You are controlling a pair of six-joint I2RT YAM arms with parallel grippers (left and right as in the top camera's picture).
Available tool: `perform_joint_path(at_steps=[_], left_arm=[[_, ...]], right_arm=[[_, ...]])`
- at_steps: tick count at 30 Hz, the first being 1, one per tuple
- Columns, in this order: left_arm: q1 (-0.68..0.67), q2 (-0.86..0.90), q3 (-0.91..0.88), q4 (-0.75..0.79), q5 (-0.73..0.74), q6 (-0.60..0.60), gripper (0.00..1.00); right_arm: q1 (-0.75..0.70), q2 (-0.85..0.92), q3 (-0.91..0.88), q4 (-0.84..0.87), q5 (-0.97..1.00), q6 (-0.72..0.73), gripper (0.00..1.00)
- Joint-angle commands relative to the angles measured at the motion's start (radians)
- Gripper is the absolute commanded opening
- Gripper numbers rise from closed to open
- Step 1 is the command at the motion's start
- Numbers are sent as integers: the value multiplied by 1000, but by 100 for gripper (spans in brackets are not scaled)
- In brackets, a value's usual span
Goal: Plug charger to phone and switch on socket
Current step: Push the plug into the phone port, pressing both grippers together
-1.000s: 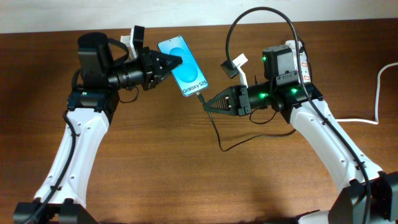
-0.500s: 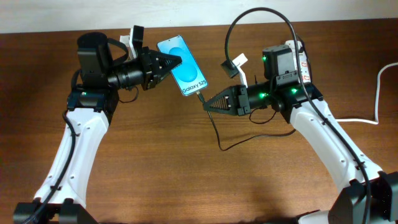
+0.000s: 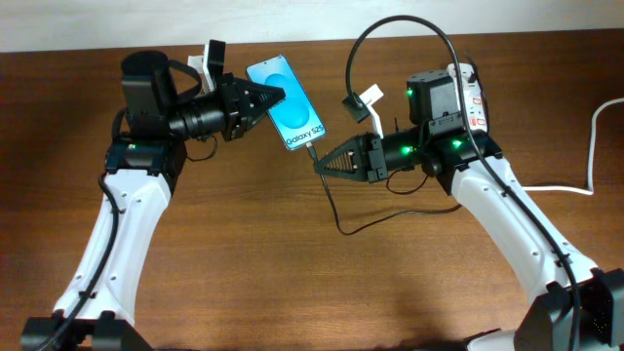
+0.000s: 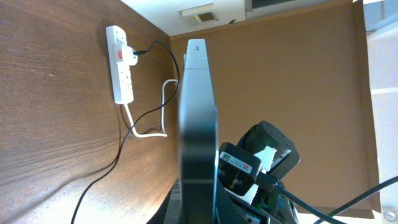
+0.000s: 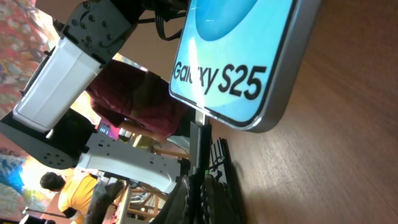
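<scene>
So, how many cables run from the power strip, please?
2: the black charger arcing from the socket toward the phone, and the white cord at the right edge. The right arm may hide others.

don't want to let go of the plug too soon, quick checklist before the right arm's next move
1. left gripper clamped on the phone: ok
2. right gripper pinching the charger near its tip: ok
3. Tip meets the phone's bottom edge, below "Galaxy S25": ok
4. Tip fully seated in the port: cannot tell
5. Black-cabled plug sits in the socket: ok
6. Socket switched on: cannot tell
</scene>
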Motion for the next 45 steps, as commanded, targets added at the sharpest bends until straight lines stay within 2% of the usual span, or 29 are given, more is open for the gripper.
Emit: perform_joint_path(at_steps=[1, 6, 14, 24, 33, 41, 42, 45], left_arm=[[-5, -9, 10, 10, 23, 10, 0], [-5, -9, 10, 10, 34, 18, 0], [-5, -9, 10, 9, 109, 127, 0], [-57, -9, 10, 9, 117, 131, 0], [-66, -9, 10, 5, 170, 156, 0], [-66, -9, 10, 5, 222, 156, 0], [-66, -9, 10, 5, 221, 156, 0], [-66, -9, 10, 5, 222, 156, 0]], right_arm=[[10, 0, 8, 10, 43, 16, 4], [8, 0, 8, 12, 53, 21, 4], [8, 0, 8, 135, -23, 99, 4], [9, 0, 8, 154, 11, 99, 4], [9, 0, 8, 252, 23, 172, 5], [8, 1, 8, 261, 23, 199, 4], [8, 1, 8, 260, 22, 199, 5], [8, 1, 8, 260, 22, 199, 14]])
